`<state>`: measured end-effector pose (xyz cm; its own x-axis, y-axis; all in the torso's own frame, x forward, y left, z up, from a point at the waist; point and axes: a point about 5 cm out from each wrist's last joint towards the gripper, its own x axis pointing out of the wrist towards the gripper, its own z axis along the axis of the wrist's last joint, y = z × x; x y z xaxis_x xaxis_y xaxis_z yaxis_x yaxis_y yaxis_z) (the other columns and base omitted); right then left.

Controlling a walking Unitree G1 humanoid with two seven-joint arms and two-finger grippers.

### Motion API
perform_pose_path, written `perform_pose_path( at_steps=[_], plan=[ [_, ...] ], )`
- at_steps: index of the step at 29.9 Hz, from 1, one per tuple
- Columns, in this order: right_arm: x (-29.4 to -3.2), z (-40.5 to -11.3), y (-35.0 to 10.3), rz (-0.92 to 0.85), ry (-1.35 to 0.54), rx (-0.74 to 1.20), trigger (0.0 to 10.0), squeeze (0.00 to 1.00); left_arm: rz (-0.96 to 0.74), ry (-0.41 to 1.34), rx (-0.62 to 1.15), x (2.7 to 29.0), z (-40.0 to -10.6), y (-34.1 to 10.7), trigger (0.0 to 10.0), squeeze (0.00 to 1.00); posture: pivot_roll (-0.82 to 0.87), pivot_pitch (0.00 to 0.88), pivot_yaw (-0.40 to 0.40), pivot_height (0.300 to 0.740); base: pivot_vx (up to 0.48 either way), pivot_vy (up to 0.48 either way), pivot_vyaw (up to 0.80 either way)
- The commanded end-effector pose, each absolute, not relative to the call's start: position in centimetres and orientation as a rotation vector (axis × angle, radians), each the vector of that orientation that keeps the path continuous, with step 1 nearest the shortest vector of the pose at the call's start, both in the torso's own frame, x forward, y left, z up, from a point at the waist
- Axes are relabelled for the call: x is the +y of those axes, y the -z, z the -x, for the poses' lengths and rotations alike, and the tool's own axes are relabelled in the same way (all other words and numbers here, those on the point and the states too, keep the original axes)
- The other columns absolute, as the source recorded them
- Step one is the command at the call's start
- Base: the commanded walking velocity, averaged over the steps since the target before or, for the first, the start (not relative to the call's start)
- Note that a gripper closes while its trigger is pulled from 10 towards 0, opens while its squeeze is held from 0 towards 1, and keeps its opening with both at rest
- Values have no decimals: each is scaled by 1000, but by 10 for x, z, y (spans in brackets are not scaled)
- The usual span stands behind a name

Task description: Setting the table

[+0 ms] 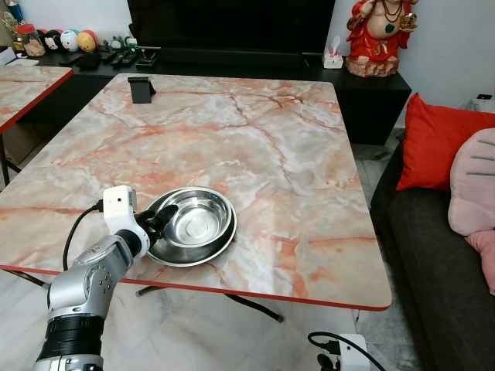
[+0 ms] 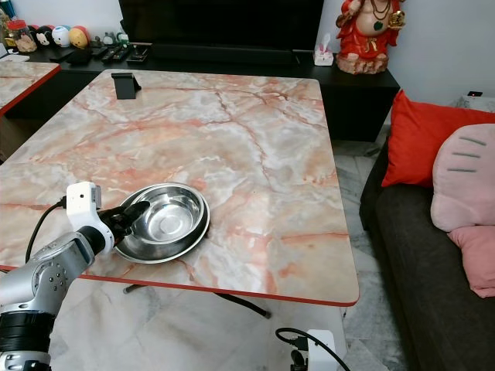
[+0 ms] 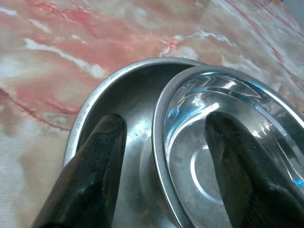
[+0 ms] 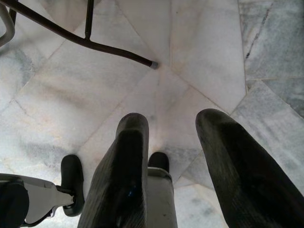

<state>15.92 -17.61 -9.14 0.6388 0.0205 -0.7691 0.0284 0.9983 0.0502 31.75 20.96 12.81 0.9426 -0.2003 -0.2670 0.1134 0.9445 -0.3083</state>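
A shiny steel bowl [image 1: 197,219] sits inside a wider, shallower steel dish [image 1: 184,260] near the front left edge of the marble table [image 1: 271,139]. My left gripper [image 1: 158,224] reaches in from the left at the bowl's rim. In the left wrist view the left gripper [image 3: 166,122] is open and straddles that rim: one finger [image 3: 97,161] rests in the dish [image 3: 128,99], the other inside the bowl [image 3: 204,166]. My right gripper [image 4: 173,121] hangs open over the tiled floor, holding nothing.
A black phone stand [image 1: 141,89] stands at the table's far left. A dark sofa [image 1: 433,255] with a red cushion [image 1: 437,143] and a pink cushion [image 1: 473,185] runs along the right. Another marble table [image 1: 23,85] is at the left. Table legs [image 4: 95,45] cross the floor.
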Motion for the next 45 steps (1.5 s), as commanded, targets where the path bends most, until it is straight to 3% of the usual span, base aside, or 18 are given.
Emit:
perform_pose_path(
  at_steps=[1, 4, 5, 6, 23, 45],
  plan=[
    [-177, -158, 92, -56, 5, 891, 10000, 0, 266, 168, 297, 210, -318, -130, 10000, 1000, 80, 0, -17, 740, 0, 0, 0],
    [-177, -158, 92, -57, 6, 890, 10000, 0, 257, 171, 301, 209, -318, -130, 10000, 1000, 80, 0, -17, 740, 0, 0, 0],
    [-177, -158, 92, -57, 6, 890, 10000, 0, 256, 171, 301, 209, -318, -131, 10000, 635, 80, 0, -17, 740, 0, 0, 0],
    [-177, -158, 92, -56, 6, 890, 10000, 0, 254, 169, 300, 210, -318, -131, 10000, 0, 80, 0, -17, 740, 0, 0, 0],
    [-175, -158, 92, -63, 8, 889, 10000, 0, 100, 115, 194, 217, -331, -159, 10000, 0, 80, 0, 1, 740, 0, 0, 0],
    [-175, -159, 92, -63, 10, 888, 10000, 0, -26, 137, 257, 208, -331, -139, 10000, 0, 80, 0, -1, 740, 0, 0, 0]
  ],
)
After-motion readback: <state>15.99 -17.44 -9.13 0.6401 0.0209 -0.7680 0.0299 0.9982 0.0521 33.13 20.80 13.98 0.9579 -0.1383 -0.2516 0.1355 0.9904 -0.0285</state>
